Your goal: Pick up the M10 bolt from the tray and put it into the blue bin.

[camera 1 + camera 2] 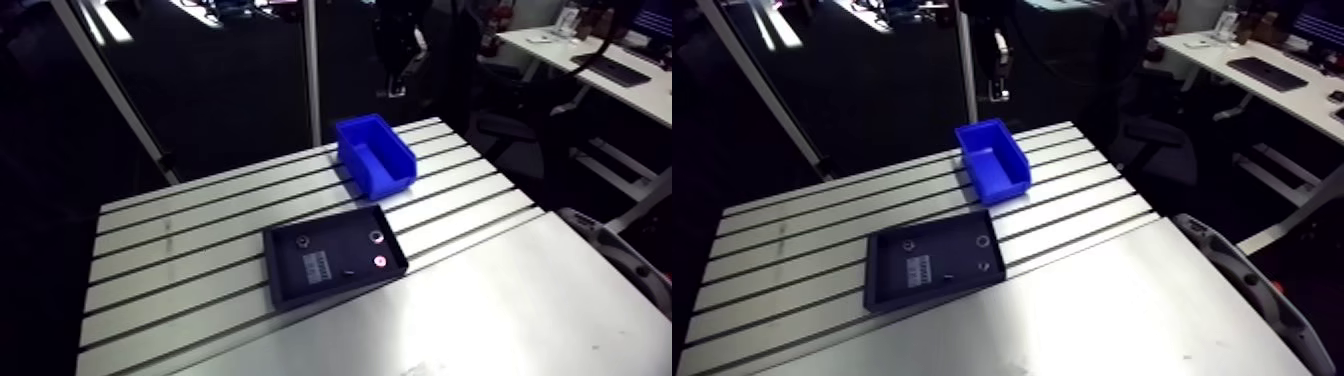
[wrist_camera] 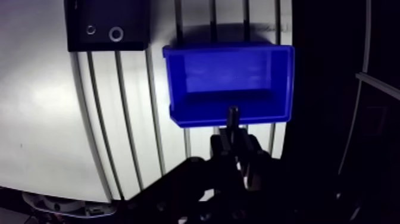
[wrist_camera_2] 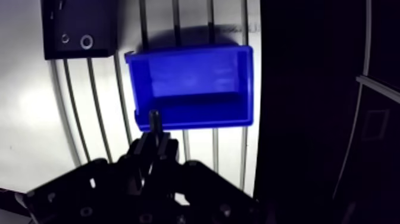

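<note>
In the wrist view my gripper (image 2: 233, 136) is shut on a thin dark bolt (image 2: 233, 114) that sticks out past the fingertips. The bolt hangs over the near wall of the blue bin (image 2: 178, 83), whose inside looks bare. In the arm view the blue bin (image 1: 352, 135) stands at the back of the slotted table. The black tray (image 1: 300, 282) lies nearer the front, and the gripper is only a dark shape high above the bin.
Small round parts (image 1: 377, 237) and a white label (image 1: 320, 265) lie in the tray. The tray (image 2: 107, 18) sits beyond the bin's corner in the wrist view. The table's edge drops off beside the bin. A smooth white surface (image 1: 480, 310) adjoins the slotted top.
</note>
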